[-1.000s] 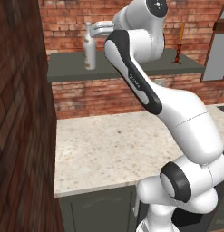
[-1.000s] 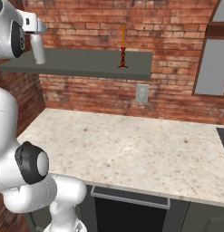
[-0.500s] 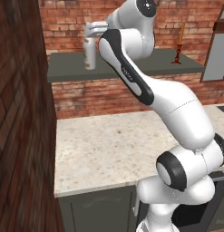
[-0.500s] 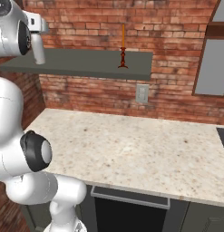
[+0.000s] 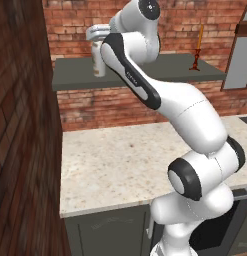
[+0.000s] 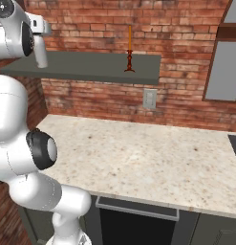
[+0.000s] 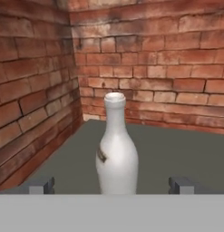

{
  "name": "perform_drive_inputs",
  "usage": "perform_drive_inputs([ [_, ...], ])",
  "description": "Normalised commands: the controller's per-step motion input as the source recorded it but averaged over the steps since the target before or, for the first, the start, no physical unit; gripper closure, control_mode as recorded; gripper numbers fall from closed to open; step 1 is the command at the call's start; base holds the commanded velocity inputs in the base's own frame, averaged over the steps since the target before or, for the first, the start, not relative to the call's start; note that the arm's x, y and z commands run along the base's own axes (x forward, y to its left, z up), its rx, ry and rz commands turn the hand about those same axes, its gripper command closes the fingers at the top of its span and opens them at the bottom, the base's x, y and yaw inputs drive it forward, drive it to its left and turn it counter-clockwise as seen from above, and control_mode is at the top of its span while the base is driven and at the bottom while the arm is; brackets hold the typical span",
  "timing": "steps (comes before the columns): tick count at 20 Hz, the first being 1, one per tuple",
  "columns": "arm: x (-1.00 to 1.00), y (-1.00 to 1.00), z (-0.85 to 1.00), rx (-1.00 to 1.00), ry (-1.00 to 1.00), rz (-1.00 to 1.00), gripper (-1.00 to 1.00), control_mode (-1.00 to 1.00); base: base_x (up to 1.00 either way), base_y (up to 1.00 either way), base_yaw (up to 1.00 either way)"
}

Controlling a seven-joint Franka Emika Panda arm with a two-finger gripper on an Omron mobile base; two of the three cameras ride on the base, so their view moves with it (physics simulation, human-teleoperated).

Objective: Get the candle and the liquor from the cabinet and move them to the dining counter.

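Bottle (image 7: 116, 149) upright on shelf (image 7: 177, 149), near the brick corner, centred between wide-open, empty gripper (image 7: 112, 185) tips. Probably rigid, smooth, slippery, breakable; best gripped at the broad lower body, below the neck. Candle (image 5: 197, 48) well apart along shelf.

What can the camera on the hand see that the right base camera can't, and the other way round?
Hand view alone: the brownish mark on the liquor bottle and the open gripper with a fingertip on each side of it, not touching.

Right base view alone: the orange candle standing farther along, the wall socket, and the speckled counter below.

Both: the bottle upright on the dark grey shelf and the red brick wall.
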Motion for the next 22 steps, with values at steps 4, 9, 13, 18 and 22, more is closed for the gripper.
perform_drive_inputs([
  [4, 0.24, 0.11, 0.01, 0.0, 0.01, 0.0, -1.0, -1.0, 0.0, 0.0, 0.0],
  [9, 0.06, 0.0, 0.06, 0.0, 0.01, 0.03, -1.0, -1.0, 0.0, 0.0, 0.0],
  [13, 0.15, 0.0, 0.02, 0.0, 0.01, 0.03, -1.0, -1.0, 0.0, 0.0, 0.0],
  [18, 0.19, 0.0, 0.0, 0.0, 0.0, 0.03, -1.0, -1.0, 0.0, 0.0, 0.0],
  [22, 0.2, 0.0, 0.0, 0.0, 0.0, 0.03, -1.0, -1.0, 0.0, 0.0, 0.0],
])
